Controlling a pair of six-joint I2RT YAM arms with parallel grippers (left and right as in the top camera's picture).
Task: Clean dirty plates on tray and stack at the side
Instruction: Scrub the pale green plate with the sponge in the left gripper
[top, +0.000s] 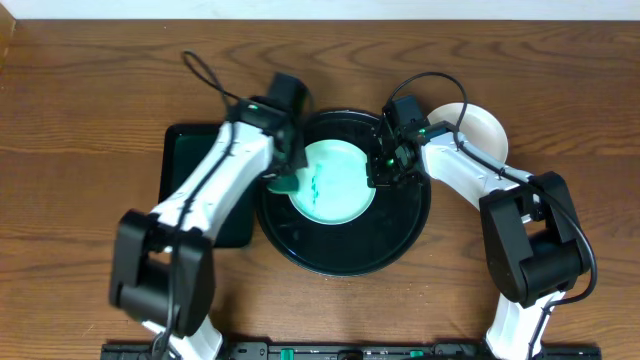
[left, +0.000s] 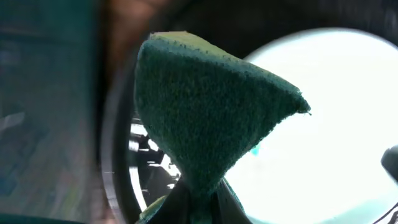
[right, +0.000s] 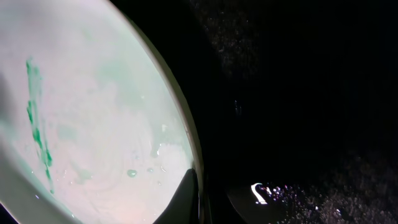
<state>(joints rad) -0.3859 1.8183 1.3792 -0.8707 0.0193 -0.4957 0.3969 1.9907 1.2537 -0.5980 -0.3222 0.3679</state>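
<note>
Wooden surface (top: 80, 120) holds one clean plate (top: 482, 126), upper right. Left hand (top: 288, 172) squeezes the sponge (left: 205, 106); right hand (top: 383, 172) pinches a smeared plate (top: 335, 185).

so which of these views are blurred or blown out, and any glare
Left wrist: the sponge is sharp, the plate behind it blown out to flat white, the left side smeared out of focus. Right wrist: the tray is almost black with a few glints; the plate's green smear reads clearly. Overhead: evenly lit and sharp, except for the blurred left arm.
</note>
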